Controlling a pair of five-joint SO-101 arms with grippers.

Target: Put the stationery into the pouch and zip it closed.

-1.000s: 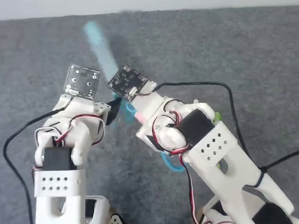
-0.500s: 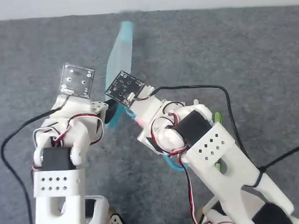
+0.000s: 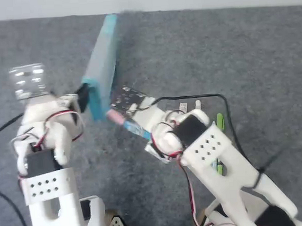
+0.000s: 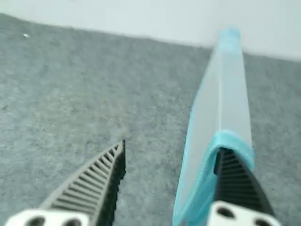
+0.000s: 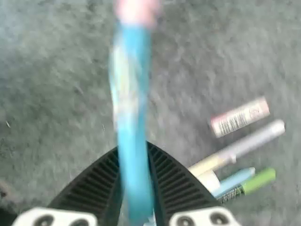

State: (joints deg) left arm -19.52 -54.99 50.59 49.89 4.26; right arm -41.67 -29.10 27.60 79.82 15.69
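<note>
A pale blue see-through pouch (image 3: 101,64) is held up off the grey carpet, standing on edge. In the left wrist view the pouch (image 4: 221,108) has its near edge hooked over one finger (image 4: 235,176) of my left gripper (image 4: 175,150), which is open wide; the other finger (image 4: 94,183) is free. My left gripper (image 3: 86,99) sits at the pouch's near end. My right gripper (image 5: 133,150) is shut on a blue pen (image 5: 131,108) with a pink end. That pen (image 3: 123,122) lies just beside the pouch's near end.
More stationery lies on the carpet (image 3: 239,51) by the right arm: a pink-and-white stick (image 5: 240,117), a white pen (image 5: 247,143), a blue marker (image 5: 235,179) and a green marker (image 5: 254,181). The green marker (image 3: 219,121) peeks out beside the right arm. A pale wall runs along the far edge.
The left arm has swung to the left and the pouch has gone with it, now leaning to the right. The right arm has dropped slightly and turned with the pen.
</note>
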